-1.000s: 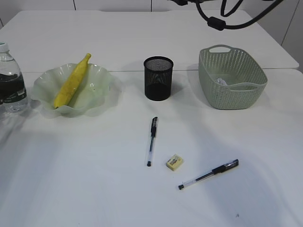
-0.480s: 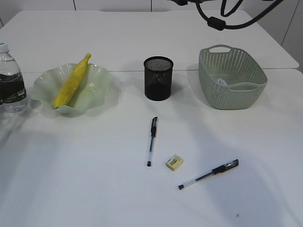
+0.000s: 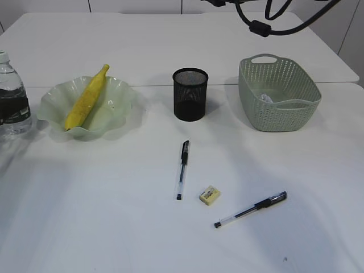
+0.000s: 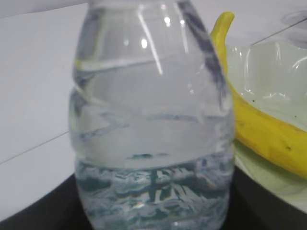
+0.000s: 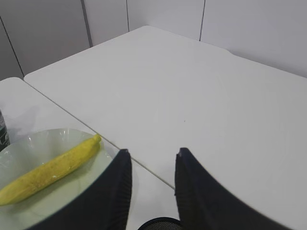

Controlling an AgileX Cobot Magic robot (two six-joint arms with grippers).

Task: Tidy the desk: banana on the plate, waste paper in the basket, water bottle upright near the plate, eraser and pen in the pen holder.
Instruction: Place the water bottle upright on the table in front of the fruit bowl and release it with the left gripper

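1. In the exterior view you see the water bottle (image 3: 11, 96) standing upright at the left edge of the table (image 3: 114, 216), just beside the wavy-rimmed plate (image 3: 122, 94), and partly cut off by the frame. The banana (image 3: 85, 99) lies across the plate. The mesh pen holder (image 3: 190, 94) stands in the middle, and the basket (image 3: 278, 99) to its right holds a crumpled bit of paper (image 3: 266, 97), mostly hidden by the basket wall.
2. Nearer you, one pen (image 3: 182, 169) lies below the pen holder, the eraser (image 3: 209, 195) just to its lower right, and a second pen (image 3: 250, 210) further right; nothing stands between them and the holder. Only the left gripper's dark fingers show here, around the bottle, and cables (image 3: 267, 20) at the top.
3. In the left wrist view the bottle fills the frame, very close and blurred; the banana and plate sit just behind it to the right. You see the left gripper's fingers only as dark blurs low on both sides of it, so you cannot tell whether they grip the bottle.
4. In the right wrist view the right gripper (image 5: 151, 184) hangs high over the table, fingers apart with nothing between them. The banana on its plate is at the lower left, and the pen holder's rim just peeks in at the bottom edge.
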